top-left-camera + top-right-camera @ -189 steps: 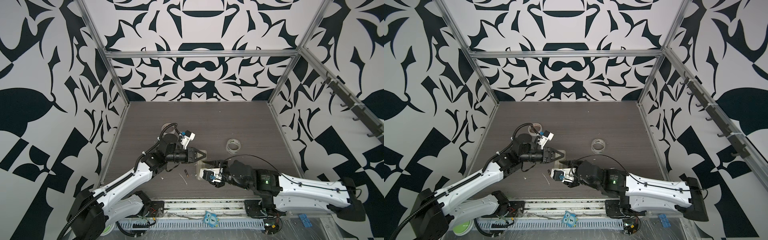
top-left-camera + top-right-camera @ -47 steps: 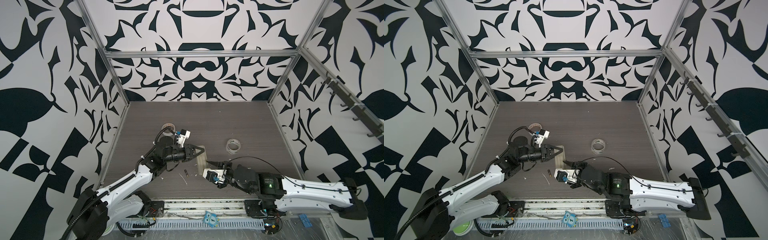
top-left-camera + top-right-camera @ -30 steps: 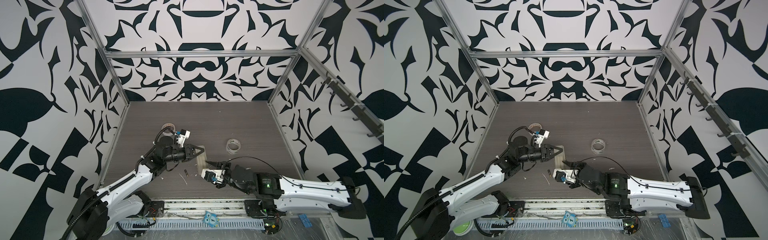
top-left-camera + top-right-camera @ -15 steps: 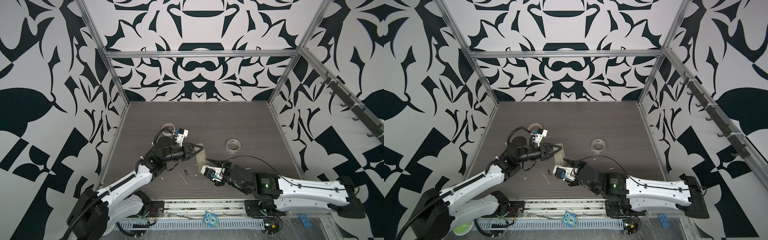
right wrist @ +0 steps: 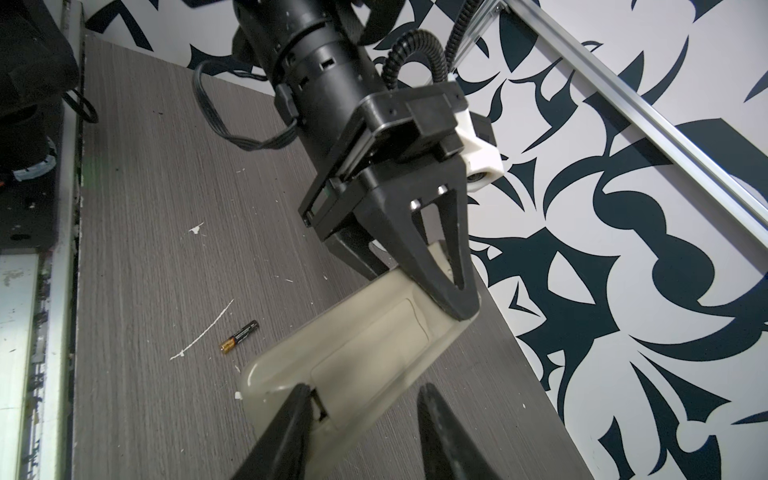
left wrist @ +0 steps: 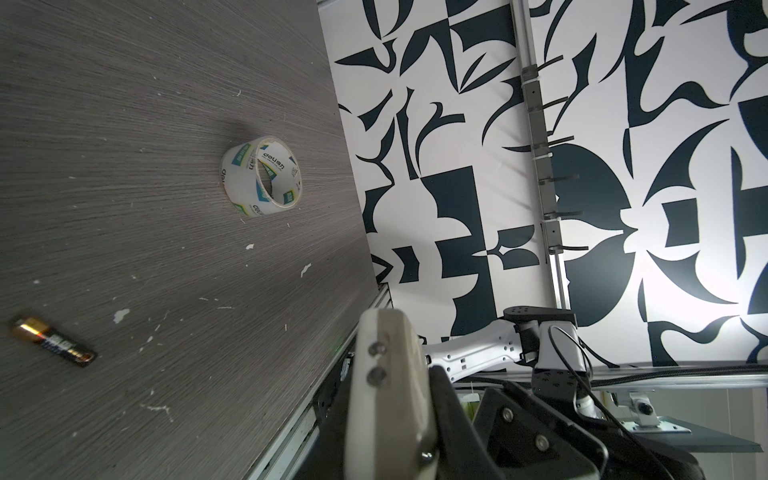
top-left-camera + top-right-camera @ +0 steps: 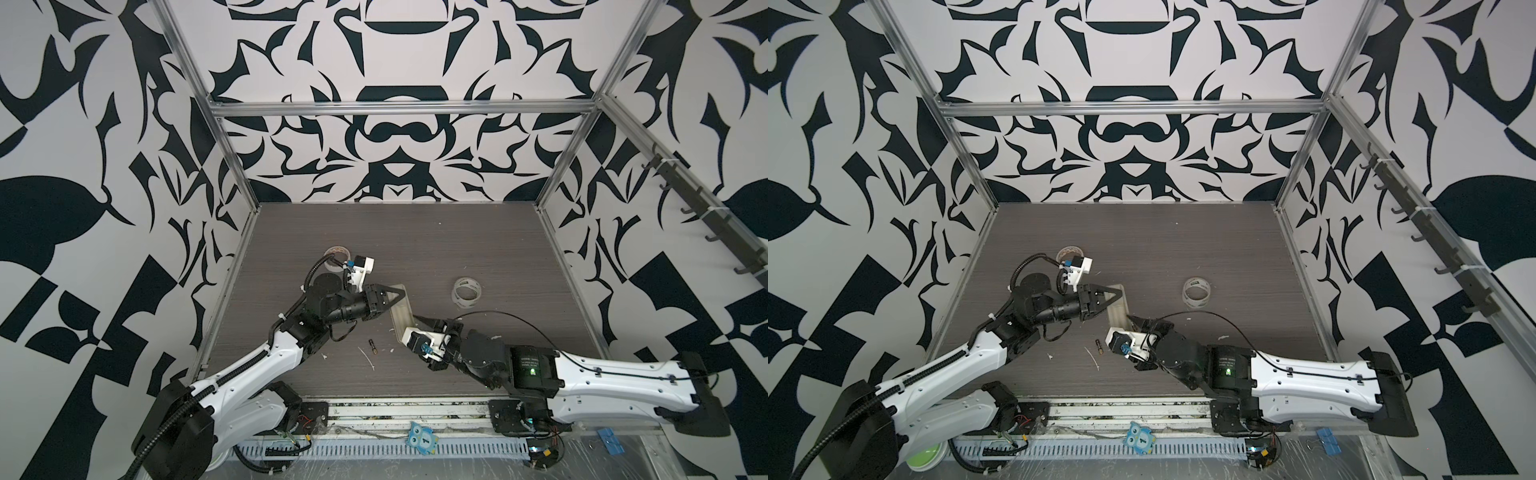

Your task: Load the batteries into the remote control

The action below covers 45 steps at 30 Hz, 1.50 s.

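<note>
One battery (image 7: 372,345) apart, left jaws pinching remote control (image 7: 401,313), right jaws spread at its end.

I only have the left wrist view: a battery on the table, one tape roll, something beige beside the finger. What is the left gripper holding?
Observer: The left gripper is shut on one end of the remote control, whose plain beige back faces the right wrist camera.
Operator: Where is the right gripper?
Observer: The right gripper is open at the remote's other end, with one fingertip at the edge of the back cover.
Operator: Only one tape roll out there?
Observer: No, both top views show a second tape roll farther back, behind the left arm.
</note>
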### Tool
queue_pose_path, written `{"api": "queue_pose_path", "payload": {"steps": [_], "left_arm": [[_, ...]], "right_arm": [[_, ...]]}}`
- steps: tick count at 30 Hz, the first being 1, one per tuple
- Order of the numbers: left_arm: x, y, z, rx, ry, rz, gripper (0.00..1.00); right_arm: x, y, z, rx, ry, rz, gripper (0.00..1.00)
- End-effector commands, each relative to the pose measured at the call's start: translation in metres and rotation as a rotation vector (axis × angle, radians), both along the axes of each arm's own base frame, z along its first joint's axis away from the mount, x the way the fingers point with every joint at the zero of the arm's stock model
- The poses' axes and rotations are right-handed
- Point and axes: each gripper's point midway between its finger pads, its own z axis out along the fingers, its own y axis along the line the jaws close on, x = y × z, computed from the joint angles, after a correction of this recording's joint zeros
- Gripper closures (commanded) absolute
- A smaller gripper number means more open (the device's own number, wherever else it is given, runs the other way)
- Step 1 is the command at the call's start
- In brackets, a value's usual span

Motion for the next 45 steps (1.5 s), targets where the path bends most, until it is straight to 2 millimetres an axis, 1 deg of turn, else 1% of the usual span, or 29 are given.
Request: {"api": "queue_pose_path", "payload": {"steps": [1,19,34,38,42,45], "left_arm": [[-0.013,-0.001,0.019,-0.056,-0.029,-0.052,1.0],[-0.01,0.0,0.014,-0.039,-0.016,-0.049,1.0],[-0.007,0.001,0.017,-0.04,-0.016,-0.044,1.0],[-0.007,0.002,0.016,-0.038,-0.015,-0.044,1.0],[-0.006,0.003,0.016,-0.039,-0.015,-0.044,1.0],[-0.006,0.003,0.017,-0.04,-0.015,-0.043,1.0]], "right_arm": [[0.011,0.0,0.018,0.036,-0.025,-0.057,0.54],[0.015,0.0,0.033,0.034,-0.083,-0.068,0.55],[0.016,-0.001,0.043,0.048,-0.106,-0.066,0.56],[0.009,0.0,0.041,0.049,-0.078,-0.027,0.56],[-0.004,0.001,0.039,0.067,-0.033,0.046,0.55],[-0.007,0.002,0.032,0.05,-0.01,0.064,0.55]]}}
